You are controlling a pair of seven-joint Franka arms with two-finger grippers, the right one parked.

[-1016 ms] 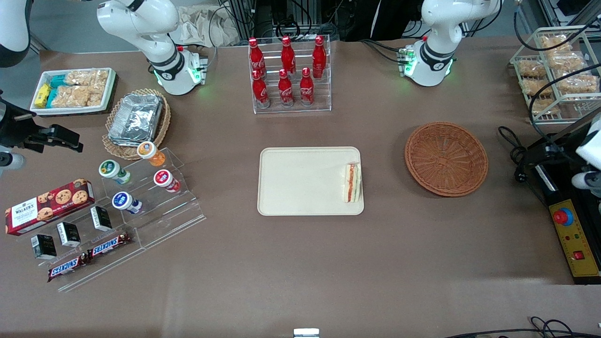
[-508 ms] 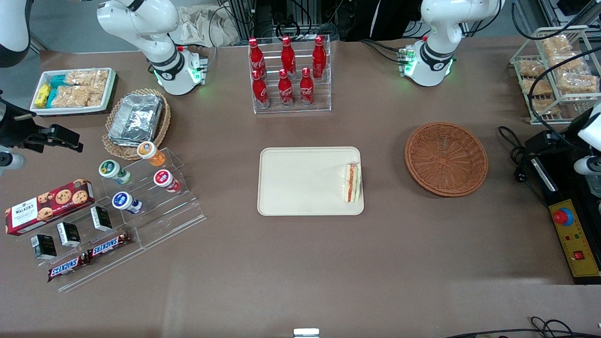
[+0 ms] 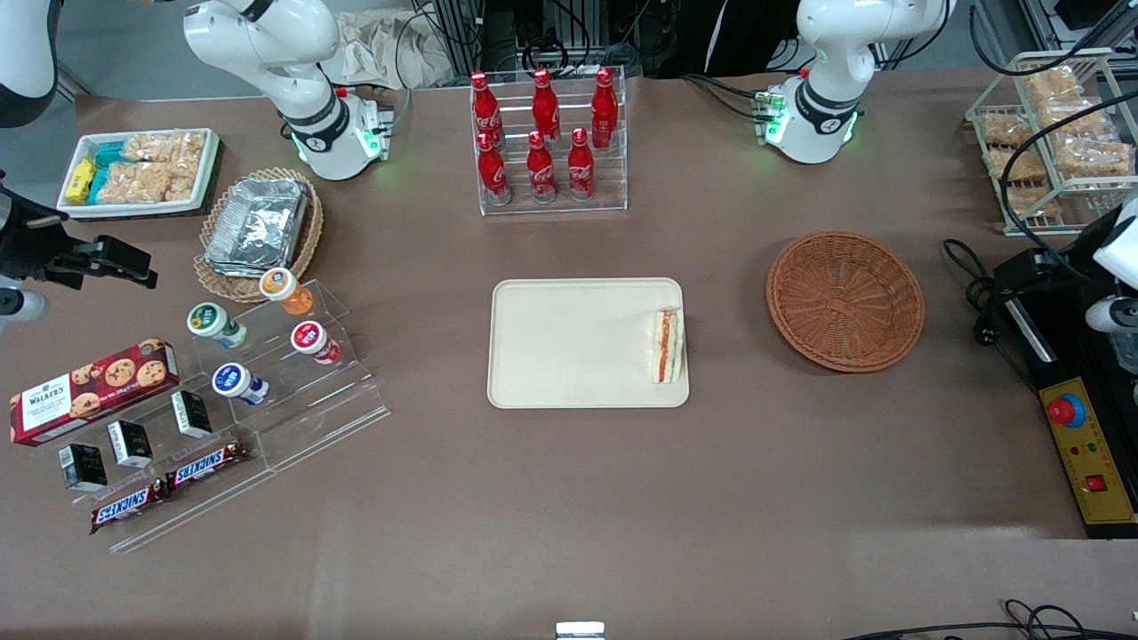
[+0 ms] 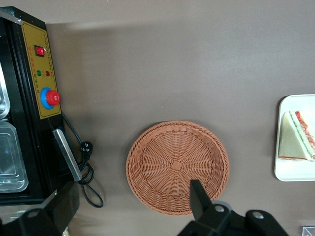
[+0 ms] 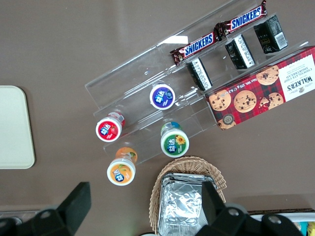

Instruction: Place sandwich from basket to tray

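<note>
Sandwich (image 3: pixel 667 346) already sitting at tray (image 3: pixel 569 342) edge nearest basket (image 3: pixel 845 300), basket empty. Gripper (image 4: pixel 123 206) spread wide, holding nothing, high over table w/ basket below. Prob done, just park

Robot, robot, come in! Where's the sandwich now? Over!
Pincer open, holding nothing, above the round reddish-brown wicker basket. Triangular white-bread sandwich lying on the flat cream tray. Nothing in the way.

Woven wicker basket (image 3: pixel 845 300), smooth matt tray (image 3: pixel 569 342), matt tablecloth (image 3: pixel 569 498)
</note>
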